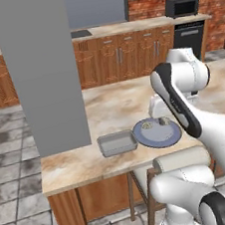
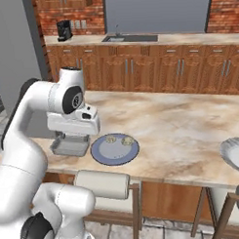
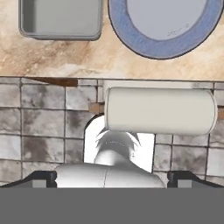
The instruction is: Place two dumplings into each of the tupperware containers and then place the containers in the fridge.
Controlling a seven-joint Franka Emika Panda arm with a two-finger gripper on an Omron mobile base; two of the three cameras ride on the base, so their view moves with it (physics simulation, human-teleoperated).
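Grey tub (image 1: 117,143) beside plate (image 1: 157,134), probably two dumplings (image 2: 111,139).

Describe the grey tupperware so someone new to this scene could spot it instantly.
Start at the marble-topped island counter and go to its near edge, above the stool. There the grey tupperware container sits just left of the round blue-grey plate that carries two dumplings. It is the only rectangular thing there: a shallow, rimmed, empty tub.
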